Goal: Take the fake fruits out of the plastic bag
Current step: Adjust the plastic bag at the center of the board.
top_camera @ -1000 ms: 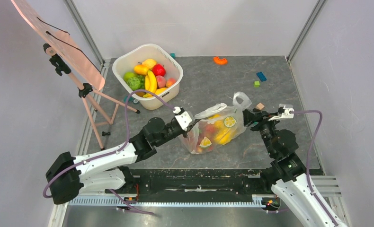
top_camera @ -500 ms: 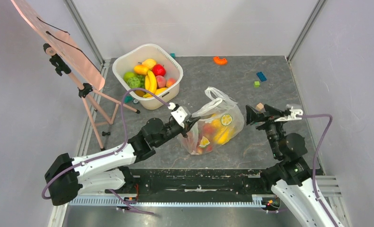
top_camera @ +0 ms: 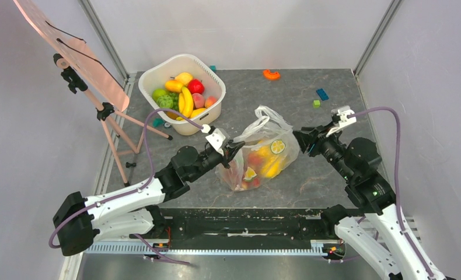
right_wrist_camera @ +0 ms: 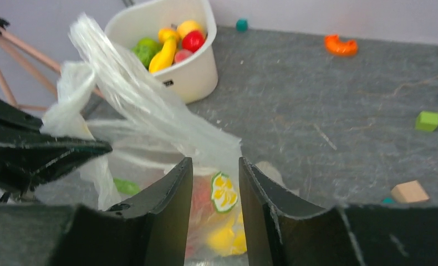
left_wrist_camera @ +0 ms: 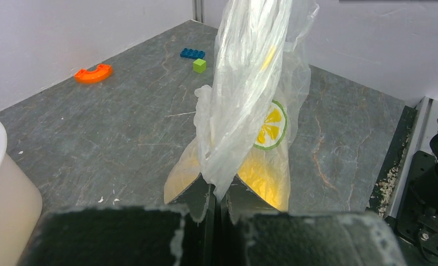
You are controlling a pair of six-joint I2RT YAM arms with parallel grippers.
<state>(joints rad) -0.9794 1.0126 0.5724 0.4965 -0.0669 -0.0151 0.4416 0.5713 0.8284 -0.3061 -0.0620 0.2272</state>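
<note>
Broadly, the grey, stone-veined worktop (top_camera: 263, 99) carries everything. Well to the left of the plastic bag (top_camera: 264, 120) leans a wooden easel (top_camera: 70, 58) with a flat pink board. Behind and left of the bag sits a smooth white tub (top_camera: 152, 73) with rounded corners, filled with glossy bananas (top_camera: 185, 102) and other fruit.

The bag itself is thin, clear and crinkled, with a fake lemon slice showing through it. The fake fruits (top_camera: 262, 162), red, yellow and orange, lie heaped in its bottom.

At the bag's left edge the left pincer (left_wrist_camera: 217, 191) is clamped on a twisted rope of film that rises from between its fingers. At the bag's right side the right pincer (right_wrist_camera: 214, 166) has its fingers narrowly parted and grips nothing, with the film just ahead.

Behind and right of the bag lie an orange arc (top_camera: 271, 74) and, close together, a blue studded brick (top_camera: 322, 94) and a green cube (top_camera: 316, 104).
</note>
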